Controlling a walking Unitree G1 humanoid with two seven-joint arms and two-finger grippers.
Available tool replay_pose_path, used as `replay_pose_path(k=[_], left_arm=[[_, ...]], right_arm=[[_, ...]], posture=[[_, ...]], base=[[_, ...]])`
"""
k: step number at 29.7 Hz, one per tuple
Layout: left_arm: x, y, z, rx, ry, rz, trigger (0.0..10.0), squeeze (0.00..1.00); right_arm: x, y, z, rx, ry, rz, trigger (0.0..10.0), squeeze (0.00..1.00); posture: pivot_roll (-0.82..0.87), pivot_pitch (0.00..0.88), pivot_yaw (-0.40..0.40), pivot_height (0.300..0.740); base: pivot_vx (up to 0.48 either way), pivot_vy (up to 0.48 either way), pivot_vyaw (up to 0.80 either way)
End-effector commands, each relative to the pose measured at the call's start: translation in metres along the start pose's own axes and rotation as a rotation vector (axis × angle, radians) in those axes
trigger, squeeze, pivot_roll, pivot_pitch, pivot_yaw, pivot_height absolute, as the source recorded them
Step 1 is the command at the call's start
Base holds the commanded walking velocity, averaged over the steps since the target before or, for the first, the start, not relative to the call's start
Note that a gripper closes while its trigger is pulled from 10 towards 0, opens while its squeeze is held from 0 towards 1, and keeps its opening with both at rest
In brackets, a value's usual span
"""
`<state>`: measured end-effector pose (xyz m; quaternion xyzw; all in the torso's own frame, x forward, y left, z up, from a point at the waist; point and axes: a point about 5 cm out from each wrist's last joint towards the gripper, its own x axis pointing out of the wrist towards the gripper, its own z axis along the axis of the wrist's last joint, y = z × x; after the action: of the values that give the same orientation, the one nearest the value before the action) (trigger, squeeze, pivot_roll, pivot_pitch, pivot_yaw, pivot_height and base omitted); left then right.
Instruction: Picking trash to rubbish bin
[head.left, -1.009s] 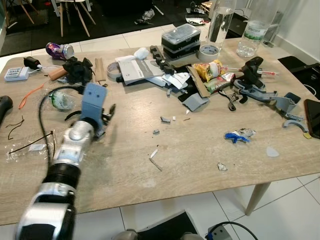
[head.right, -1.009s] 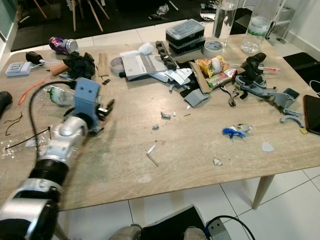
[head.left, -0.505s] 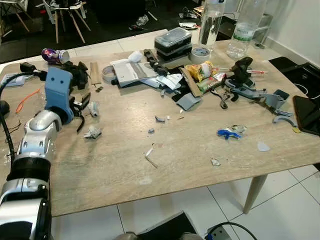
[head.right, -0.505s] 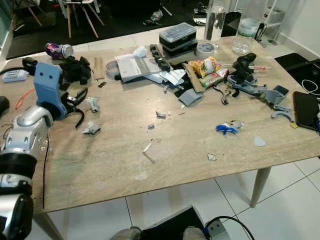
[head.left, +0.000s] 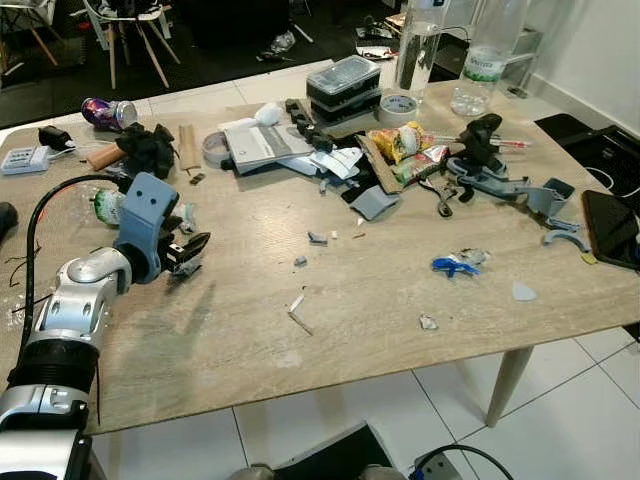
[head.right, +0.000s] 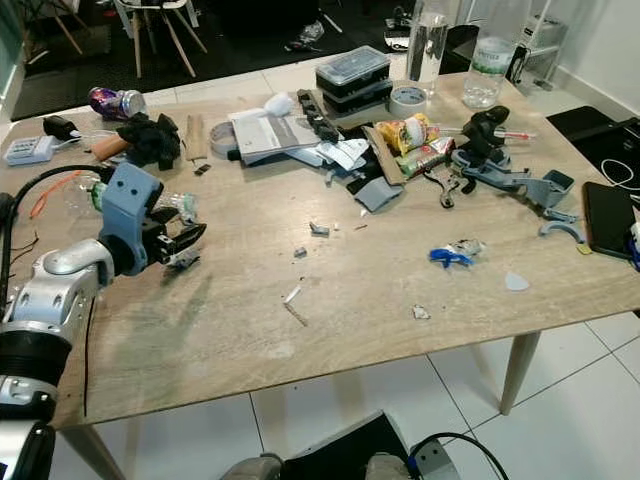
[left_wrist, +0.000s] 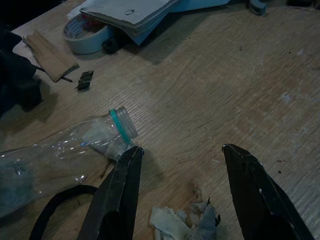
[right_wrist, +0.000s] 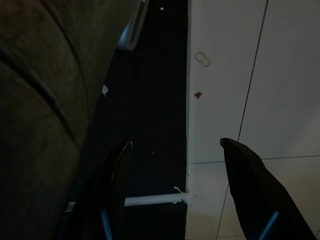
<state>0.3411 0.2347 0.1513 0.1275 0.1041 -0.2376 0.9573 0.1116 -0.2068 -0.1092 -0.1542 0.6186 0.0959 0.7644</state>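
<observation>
Pale wood grain fills most of my head view, a table (head.left: 330, 340) strewn with clutter over white floor tiles. Nearest me, at the left of the frame, my left gripper (head.left: 190, 250) hovers low over the tabletop with its fingers spread and nothing between them. In the wrist view a crumpled scrap of paper (left_wrist: 182, 222) lies between the fingertips, and a clear plastic bottle (left_wrist: 65, 147) lies on its side just beside one finger, its neck nearly touching it. My worry is that closing now nudges the bottle or catches it along with the paper, or that the scrap slips out because it sits low on the wood. A black cable (left_wrist: 55, 207) curls close by and could snag.

My right gripper (right_wrist: 175, 190) hangs idle toward the floor, fingers apart.

Mid-frame, small scraps (head.left: 300, 312) and a blue wrapper (head.left: 452, 265) dot the table. Further up lie booklets (head.left: 258, 145), tape (head.left: 404, 103), snack packets (head.left: 415, 150), a black box (head.left: 346, 85) and water bottles (head.left: 478, 65). Beyond, dark floor and chair legs.
</observation>
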Motion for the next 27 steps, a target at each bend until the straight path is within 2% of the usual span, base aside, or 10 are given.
replay_pose_path(k=[1, 9, 20, 21, 23, 24, 27], left_arm=[[-0.004, 0.001, -0.015, -0.007, 0.078, 0.005, 10.0, 0.00], [-0.006, -0.001, -0.041, -0.050, 0.217, 0.038, 10.0, 0.00], [-0.008, -0.004, -0.054, -0.062, 0.285, 0.024, 10.0, 0.00], [-0.008, -0.005, -0.054, -0.066, 0.285, 0.019, 2.6, 0.00], [-0.008, -0.005, -0.055, -0.069, 0.285, 0.017, 2.6, 0.00], [-0.009, -0.007, -0.056, -0.069, 0.292, -0.001, 0.0, 0.00], [-0.008, -0.009, -0.057, -0.072, 0.291, -0.008, 0.0, 0.00]], right_arm=[[0.001, 0.009, -0.004, -0.003, 0.013, 0.035, 10.0, 0.00], [0.001, 0.009, -0.004, -0.007, 0.014, 0.032, 10.0, 0.00], [0.001, 0.009, -0.004, -0.012, 0.013, 0.031, 10.0, 0.00], [0.001, 0.009, -0.004, -0.012, 0.013, 0.031, 10.0, 0.00], [0.001, 0.009, -0.004, -0.013, 0.013, 0.031, 10.0, 0.00], [0.001, 0.009, -0.004, -0.014, 0.013, 0.031, 10.0, 0.00], [0.001, 0.009, -0.004, -0.013, 0.013, 0.030, 10.0, 0.00]], posture=[[-0.02, 0.100, 0.060, 0.740], [-0.02, 0.095, 0.061, 0.740], [-0.02, 0.095, 0.061, 0.740], [-0.02, 0.095, 0.061, 0.740], [-0.02, 0.095, 0.061, 0.740], [-0.02, 0.095, 0.061, 0.740], [-0.02, 0.097, 0.061, 0.740]], base=[[0.000, 0.000, 0.00], [0.000, 0.000, 0.00], [0.000, 0.000, 0.00], [0.000, 0.000, 0.00], [0.000, 0.000, 0.00], [0.000, 0.000, 0.00], [0.000, 0.000, 0.00]])
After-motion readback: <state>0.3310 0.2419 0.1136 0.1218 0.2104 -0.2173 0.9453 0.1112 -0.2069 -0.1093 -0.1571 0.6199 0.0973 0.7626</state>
